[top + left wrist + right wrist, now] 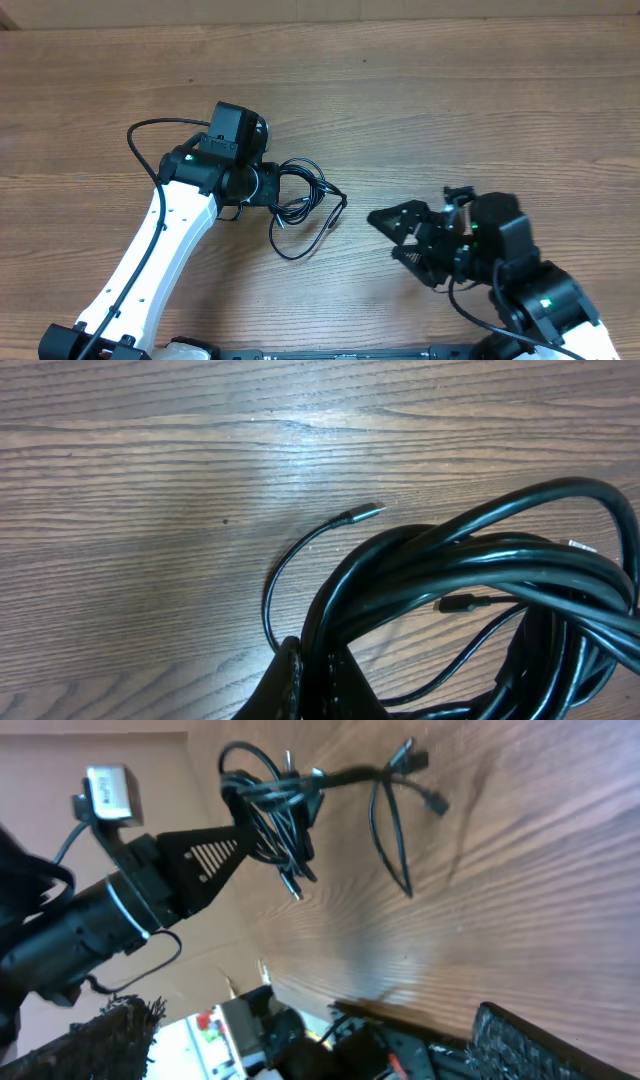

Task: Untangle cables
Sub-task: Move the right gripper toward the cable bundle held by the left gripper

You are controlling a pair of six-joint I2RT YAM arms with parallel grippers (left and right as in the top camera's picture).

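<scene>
**Left pincer [266, 187] clamped on the bunch, right pincer [397, 236] spread and idle**

Untangling has barely begun, as I judge it. My left pincer is clenched on the cables [300, 205], gripping them where the strands crowd thickest. My right pincer is released, its jaws standing wide, and it sits well apart from the bunch on the right side of the table [450, 100], touching nothing.

No cord lies apart from the others: all of them meet in one knot at my left fingers [215, 855]. Pulling each cord free and laying it out on its own is all left to do.

The cables are thin, black and glossy, wound into a tight coil of several overlapping turns. From my left wrist, the turns stack close together, with one plug tip [368, 512] curling out over bare wood. From my right wrist, a longer loop and a couple of plug ends trail loose from the bunch. Shadows on the wood beneath suggest part of it is off the table, though I cannot be sure. From overhead, the loose loop reaches toward my right side, the nearest part for my free pincer.
</scene>
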